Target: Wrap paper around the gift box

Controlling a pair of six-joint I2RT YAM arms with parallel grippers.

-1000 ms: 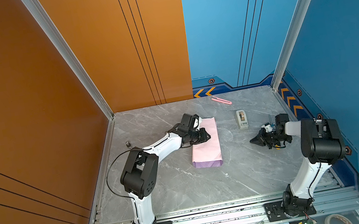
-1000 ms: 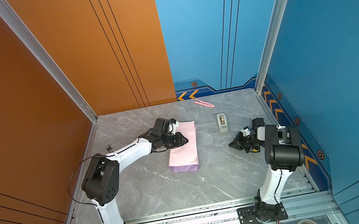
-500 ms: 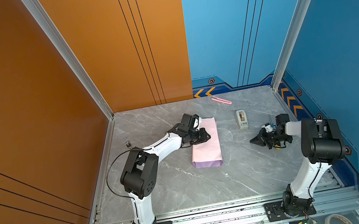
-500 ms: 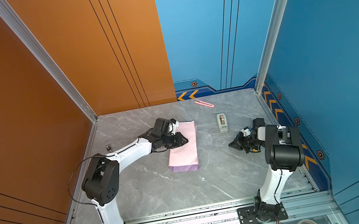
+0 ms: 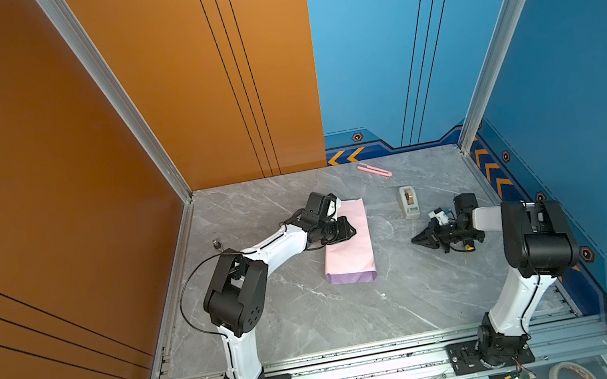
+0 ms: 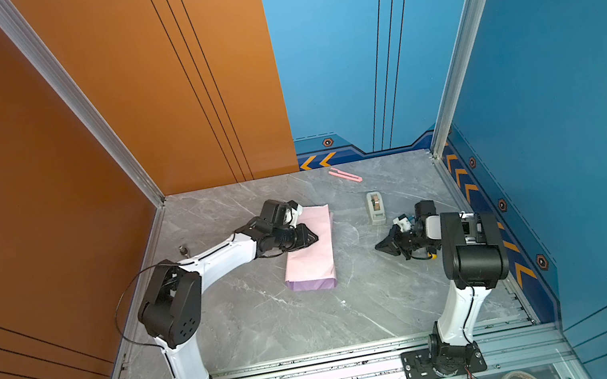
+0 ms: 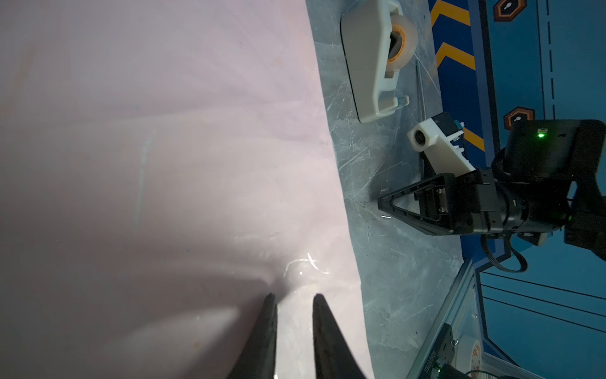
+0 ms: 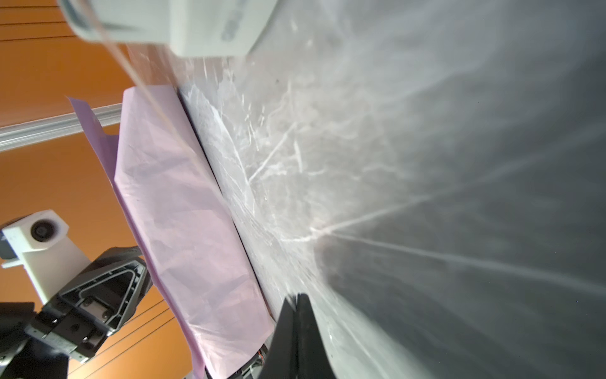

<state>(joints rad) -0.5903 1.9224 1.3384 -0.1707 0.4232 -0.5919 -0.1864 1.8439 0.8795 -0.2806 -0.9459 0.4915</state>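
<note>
The paper (image 5: 348, 250) lies on the table as a long, flat folded bundle, pale pink side up. A strip of its lilac side shows along the end farthest from the left fingers. The gift box cannot be seen; whatever the paper covers is hidden under it. In the right wrist view the bundle's long side rises from the table like a low wall, creased all over.

The left gripper (image 7: 292, 297) is on top of the paper, on the half of the bundle toward the back wall. Its fingers (image 7: 262, 331) stand a little apart with a narrow gap between them. Their tips touch the pink top face, where faint creases run in toward them. Nothing shows in the gap, though I cannot tell whether any paper is caught there.

The right gripper (image 5: 414, 240) is well apart from the paper, its tips pointing toward the bundle's long side. Its fingers (image 8: 305, 328) are pressed together with nothing between them, low over the grey marbled table (image 5: 317, 323); whether they touch it I cannot tell.

A beige tape dispenser (image 5: 408, 201) stands just beyond the right fingers toward the back wall, and off to the side of the left fingers, across bare table from the paper's edge. A pink cutter (image 5: 374, 169) lies past the dispenser near the back wall, well apart from both pairs of fingers
</note>
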